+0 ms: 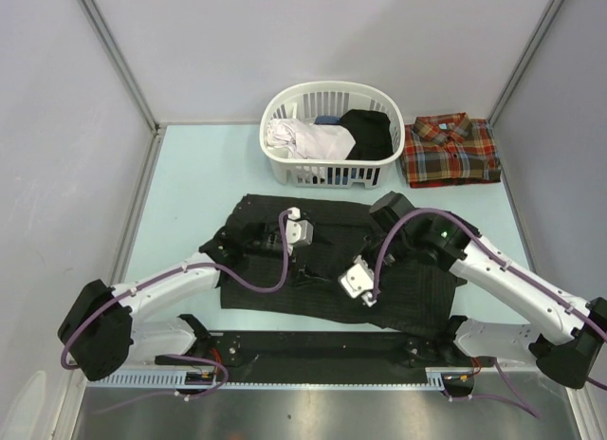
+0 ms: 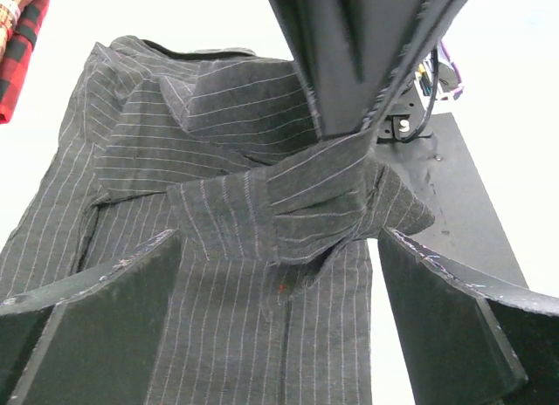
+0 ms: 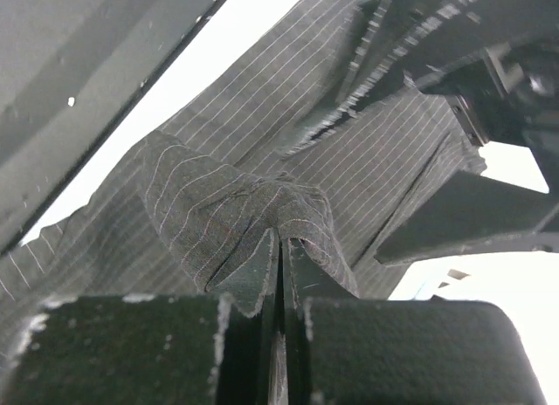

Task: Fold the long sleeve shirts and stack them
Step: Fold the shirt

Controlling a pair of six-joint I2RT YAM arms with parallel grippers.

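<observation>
At the back of the table (image 1: 190, 174), against the rear wall, stands a white slotted laundry basket (image 1: 285, 165). It holds a crumpled white cloth (image 1: 289, 137) on its left side, a black cloth (image 1: 368, 129) filling its right side, and a small patch of blue cloth (image 1: 327, 120) showing between them near the far rim. What kind of garments these are cannot be told.

Just beside the basket, on its right, the plaid shirt (image 1: 450, 151) lies folded into a neat rectangle on the table, collar toward the back wall. It is outside the basket and close to its wall.

Nearer the arms, the pinstriped shirt (image 1: 417, 288) lies spread across the middle of the table, wrinkled and partly bunched, just in front of the basket. Both arms reach in over it.

The right gripper (image 3: 280, 243) has its jaws pressed together on a raised ridge of the pinstriped shirt. The cloth humps up over the fingertips, and the left wrist view shows the same pinch pulling a band of fabric up from the flat part of the shirt.

The left gripper (image 2: 279, 239) faces that pinch with its jaws spread wide apart. Its two fingers stand on either side of the shirt's front, and nothing is caught between them.
</observation>
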